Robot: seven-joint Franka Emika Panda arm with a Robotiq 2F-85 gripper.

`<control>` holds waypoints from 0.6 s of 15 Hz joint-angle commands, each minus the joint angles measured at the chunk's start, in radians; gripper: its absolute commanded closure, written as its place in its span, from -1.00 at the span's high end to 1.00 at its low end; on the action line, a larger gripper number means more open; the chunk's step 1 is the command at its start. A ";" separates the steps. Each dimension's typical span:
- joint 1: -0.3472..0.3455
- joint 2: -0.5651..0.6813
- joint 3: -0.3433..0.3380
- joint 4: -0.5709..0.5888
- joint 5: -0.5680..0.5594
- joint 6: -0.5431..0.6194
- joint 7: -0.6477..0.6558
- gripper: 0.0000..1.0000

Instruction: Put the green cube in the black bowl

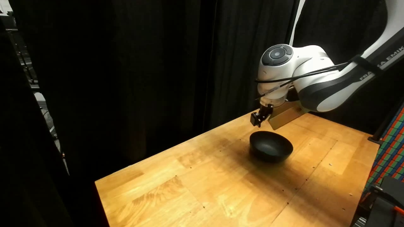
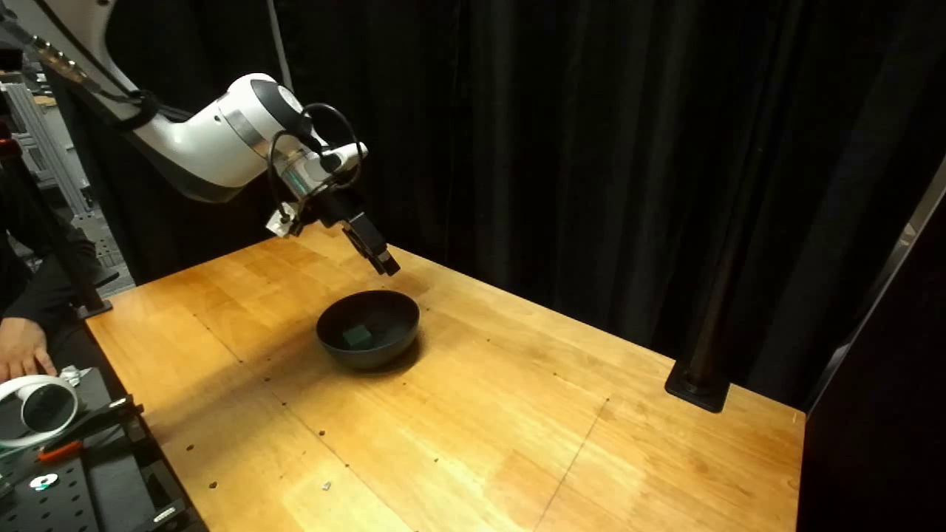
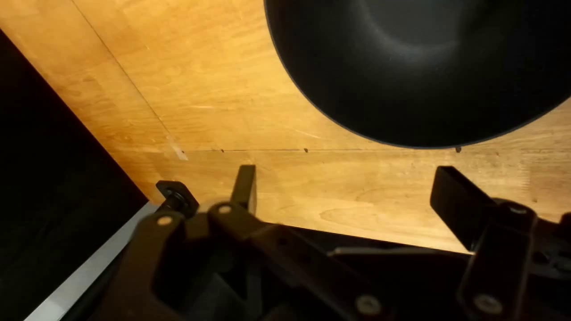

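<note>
The green cube (image 2: pixel 358 338) lies inside the black bowl (image 2: pixel 393 319), low on its inner side, in an exterior view. The bowl also stands upright on the wooden table in an exterior view (image 1: pixel 270 146), where the cube is hidden. The wrist view shows part of the bowl (image 3: pixel 392 98) at the upper right, cut off by the frame, with no cube visible. My gripper (image 3: pixel 346 171) is open, its fingers wide apart with nothing between them. In both exterior views the gripper (image 1: pixel 257 121) (image 2: pixel 386 264) hangs above the table just behind the bowl's rim, apart from it.
The wooden table (image 1: pixel 202 183) ends at black curtains (image 1: pixel 151 78) along the back. A black post base (image 2: pixel 697 384) stands on the table's far corner. A person's hand (image 2: pixel 26 347) and a white headset (image 2: pixel 44 406) are beside the table. A small scrap (image 2: pixel 326 485) lies on the tabletop.
</note>
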 commanded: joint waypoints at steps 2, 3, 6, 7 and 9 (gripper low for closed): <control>-0.085 -0.247 0.081 -0.232 0.281 0.046 -0.281 1.00; -0.097 -0.283 0.102 -0.266 0.368 0.035 -0.349 1.00; -0.147 -0.407 0.182 -0.345 0.628 -0.063 -0.580 1.00; -0.099 -0.455 0.147 -0.350 0.713 -0.125 -0.655 1.00; -0.095 -0.556 0.139 -0.354 0.838 -0.244 -0.804 1.00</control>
